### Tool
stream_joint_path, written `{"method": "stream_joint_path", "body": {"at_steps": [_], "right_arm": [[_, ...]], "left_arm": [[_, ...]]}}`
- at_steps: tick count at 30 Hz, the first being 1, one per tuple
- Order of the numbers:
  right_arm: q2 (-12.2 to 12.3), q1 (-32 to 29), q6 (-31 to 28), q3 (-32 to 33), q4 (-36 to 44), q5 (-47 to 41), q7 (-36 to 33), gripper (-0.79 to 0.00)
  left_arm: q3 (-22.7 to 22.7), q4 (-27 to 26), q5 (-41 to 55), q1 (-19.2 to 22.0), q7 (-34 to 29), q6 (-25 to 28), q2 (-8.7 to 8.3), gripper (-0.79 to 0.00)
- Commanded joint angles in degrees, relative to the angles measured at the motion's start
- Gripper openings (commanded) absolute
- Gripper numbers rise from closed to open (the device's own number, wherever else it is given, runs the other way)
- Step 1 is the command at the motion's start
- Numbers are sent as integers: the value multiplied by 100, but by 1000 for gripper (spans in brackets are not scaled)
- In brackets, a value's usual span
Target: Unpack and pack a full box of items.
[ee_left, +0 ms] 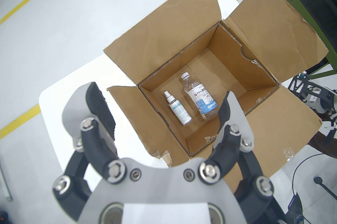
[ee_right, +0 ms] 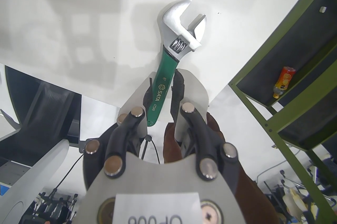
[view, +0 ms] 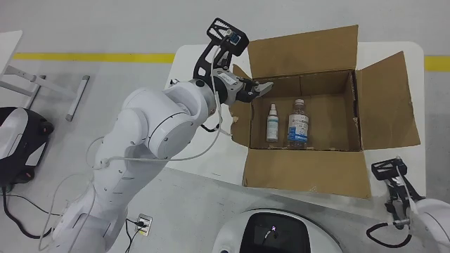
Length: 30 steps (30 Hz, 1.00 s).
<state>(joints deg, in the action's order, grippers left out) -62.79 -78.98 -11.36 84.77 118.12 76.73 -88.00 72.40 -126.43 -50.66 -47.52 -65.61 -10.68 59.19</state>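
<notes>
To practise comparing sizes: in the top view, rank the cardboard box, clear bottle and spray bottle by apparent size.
1. cardboard box, by far the largest
2. clear bottle
3. spray bottle, slightly shorter and slimmer; both lie side by side on the box floor, equally distant

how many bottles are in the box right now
2. A small spray bottle and a larger clear bottle lie side by side on the floor of the open box. No others show inside.
</notes>
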Motion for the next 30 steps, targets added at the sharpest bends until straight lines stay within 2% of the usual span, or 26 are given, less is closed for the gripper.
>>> {"method": "stream_joint_path", "body": {"at_steps": [1, 17, 30], "right_arm": [[7, 31, 25, -47, -35, 13, 0, -560], [84, 45, 132, -43, 150, 11, 0, -493], [127, 186, 153, -164, -225, -66, 0, -536]], "left_arm": [[0, 0, 0, 0, 0, 0, 0, 0], [0, 0, 0, 0, 0, 0, 0, 0], [0, 0, 0, 0, 0, 0, 0, 0]]}}
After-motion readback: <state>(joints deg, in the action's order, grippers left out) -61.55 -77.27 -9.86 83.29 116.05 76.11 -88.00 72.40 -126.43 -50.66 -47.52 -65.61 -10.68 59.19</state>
